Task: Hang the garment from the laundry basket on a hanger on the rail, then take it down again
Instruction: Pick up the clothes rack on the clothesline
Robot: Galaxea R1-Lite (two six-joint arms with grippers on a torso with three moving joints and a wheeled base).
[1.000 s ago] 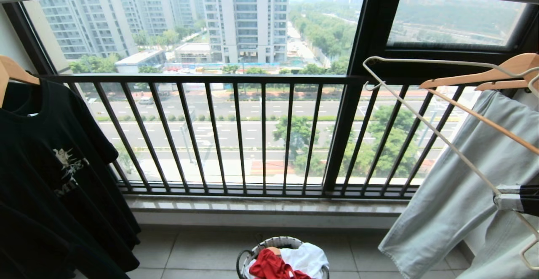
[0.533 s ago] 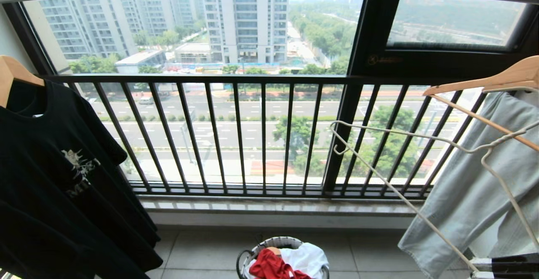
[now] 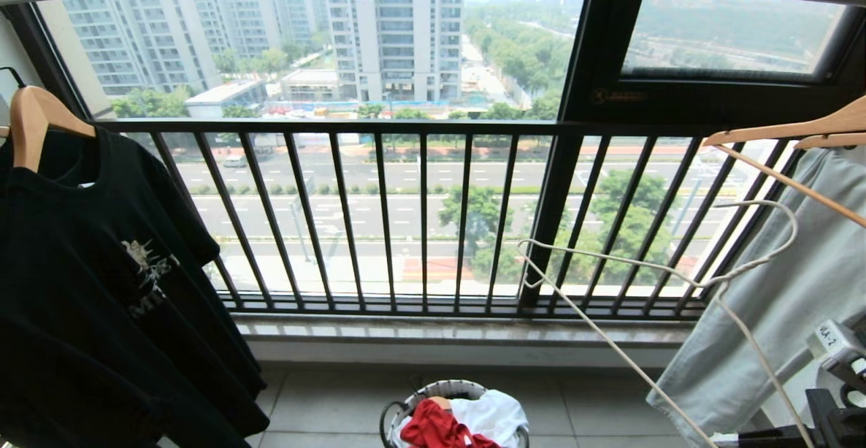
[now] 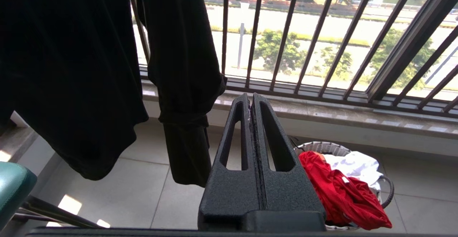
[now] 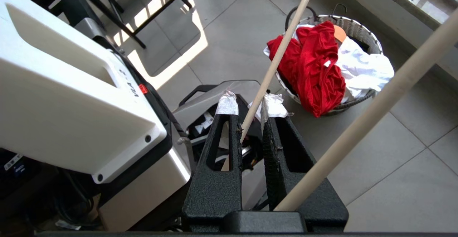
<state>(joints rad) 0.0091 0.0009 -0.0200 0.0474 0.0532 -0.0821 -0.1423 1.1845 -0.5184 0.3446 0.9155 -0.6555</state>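
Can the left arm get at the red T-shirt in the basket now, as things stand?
Probably yes. The left tool is shut and holds nothing, and the red T-shirt lies on top of the basket with only bare floor between; the black T-shirt hangs off to one side.

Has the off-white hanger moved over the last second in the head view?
Yes. The hanger, held in the right gripper, has dropped: its tip was at the top bar of the railing and now sits near the bottom bar.

My left gripper (image 4: 252,102): fingers pressed together, empty. Beyond: laundry basket (image 4: 386,190) on floor tiles, 1 red garment (image 4: 340,194), 1 white garment (image 4: 356,165); black T-shirt (image 4: 71,72) hanging.
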